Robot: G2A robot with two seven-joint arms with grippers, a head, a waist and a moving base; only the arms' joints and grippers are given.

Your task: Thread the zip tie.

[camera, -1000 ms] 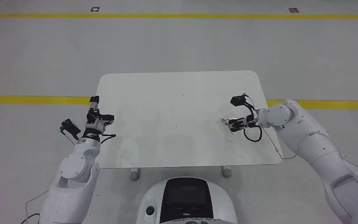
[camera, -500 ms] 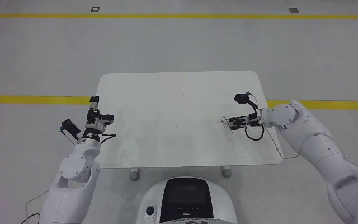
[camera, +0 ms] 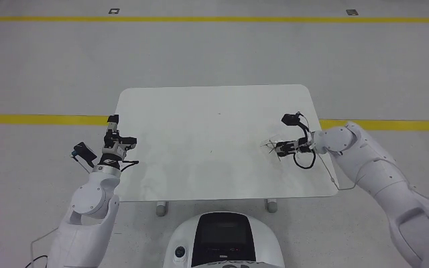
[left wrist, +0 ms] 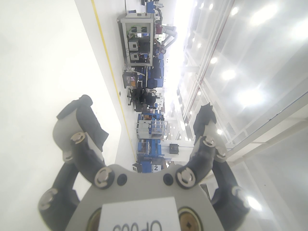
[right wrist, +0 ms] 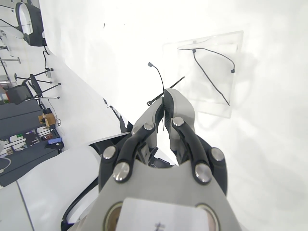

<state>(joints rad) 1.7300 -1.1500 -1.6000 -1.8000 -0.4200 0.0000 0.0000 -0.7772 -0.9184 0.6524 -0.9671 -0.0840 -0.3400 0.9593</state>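
Note:
My right gripper (right wrist: 164, 94) is shut on a thin black zip tie (right wrist: 159, 75) that sticks up past the fingertips, its head end free. A second black zip tie (right wrist: 176, 82) crosses at the fingertips; I cannot tell whether it is pinched too. In the top view this gripper (camera: 277, 149) hovers over the right part of the white table (camera: 201, 141), beside a clear tray (right wrist: 216, 106) holding two more black ties (right wrist: 211, 82). My left gripper (left wrist: 144, 106) is open and holds nothing. It stands raised at the table's left edge (camera: 112, 128).
The table's right and front edges lie close to the right arm. A thin cable (camera: 330, 173) trails off the table near its right front corner. Yellow floor lines (camera: 40, 119) run behind and beside the table.
The right gripper has drawn back a little to the right from the clear tray, with the zip tie in it. The left arm has not moved.

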